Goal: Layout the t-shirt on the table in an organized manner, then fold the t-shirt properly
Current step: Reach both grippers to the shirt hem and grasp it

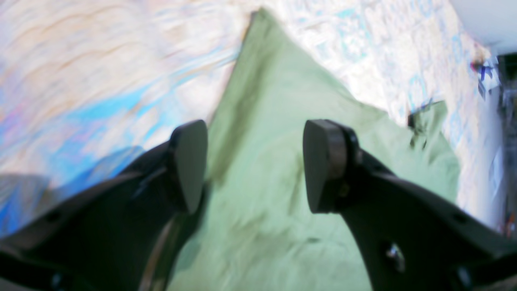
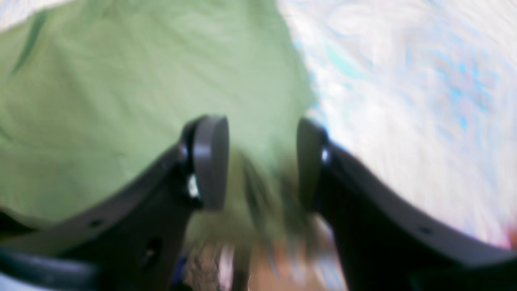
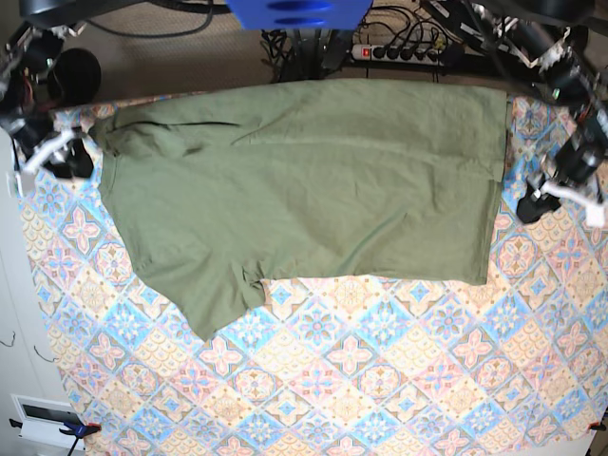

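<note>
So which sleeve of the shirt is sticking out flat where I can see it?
The sleeve pointing toward the far edge of the table. The other one, at the t-shirt's near side, isn't spread out.

I see the olive-green t-shirt [image 3: 313, 180] spread nearly flat on the counter [image 3: 380, 380], lying sideways across the counter's near half, with its straight hem on my left. One short sleeve juts toward the counter's far edge, and soft wrinkles cross the fabric. The counter's cloth shows pink, blue and beige diamond tiles.
</note>
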Controlling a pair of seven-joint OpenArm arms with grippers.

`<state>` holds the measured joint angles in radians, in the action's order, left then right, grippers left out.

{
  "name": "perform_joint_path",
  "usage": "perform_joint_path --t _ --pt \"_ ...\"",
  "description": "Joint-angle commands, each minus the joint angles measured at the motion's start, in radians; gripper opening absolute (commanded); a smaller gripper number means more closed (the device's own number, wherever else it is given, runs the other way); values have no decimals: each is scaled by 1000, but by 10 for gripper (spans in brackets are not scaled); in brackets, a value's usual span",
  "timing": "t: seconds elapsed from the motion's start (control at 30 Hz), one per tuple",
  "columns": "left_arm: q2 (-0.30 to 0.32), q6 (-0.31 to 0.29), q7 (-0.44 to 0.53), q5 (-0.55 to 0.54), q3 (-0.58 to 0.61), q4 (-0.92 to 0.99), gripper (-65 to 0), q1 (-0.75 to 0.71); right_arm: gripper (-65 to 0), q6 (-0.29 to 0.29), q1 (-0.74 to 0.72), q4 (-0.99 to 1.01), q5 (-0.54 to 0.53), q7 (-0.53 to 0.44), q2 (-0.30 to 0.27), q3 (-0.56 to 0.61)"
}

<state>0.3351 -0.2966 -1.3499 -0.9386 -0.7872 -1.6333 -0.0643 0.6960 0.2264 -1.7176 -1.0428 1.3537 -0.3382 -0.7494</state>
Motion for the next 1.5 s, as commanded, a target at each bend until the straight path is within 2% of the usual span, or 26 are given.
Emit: perform_joint_path --t 0.0,0.17,0.23,0.37,0.6,0.83,1.1,1.2,1.33,1.47 --pt "29 -2 25 14 5 -2 -279 31 -382 2 -25 -14 -12 -24 -35 -3" --pt "26 -2 33 132 71 114 -278 206 -382 2 -100 -14 123 -27 -35 69" --pt "26 -2 54 177 88 173 -278 257 -382 2 -149 -14 144 -29 -35 101" --pt "28 -2 158 260 200 290 -278 330 -382 2 -218 9 232 -39 -34 172" --pt "29 -2 327 359 369 492 -278 426 -382 2 -221 55 315 -84 -31 230" --pt "28 0 493 413 447 646 -278 453 -382 2 -281 66 319 -86 -29 233" --pt "25 0 587 453 447 724 -278 453 -382 2 -281 74 321 -86 -29 233" --pt "22 0 596 453 447 763 -277 453 -382 2 -281 87 319 -86 -29 233" --pt "-21 -3 588 453 449 784 -278 466 -382 2 -281 87 319 -86 -29 233" --pt "-37 -8 562 444 536 781 -286 464 -382 2 -281 86 319 -86 -29 230"
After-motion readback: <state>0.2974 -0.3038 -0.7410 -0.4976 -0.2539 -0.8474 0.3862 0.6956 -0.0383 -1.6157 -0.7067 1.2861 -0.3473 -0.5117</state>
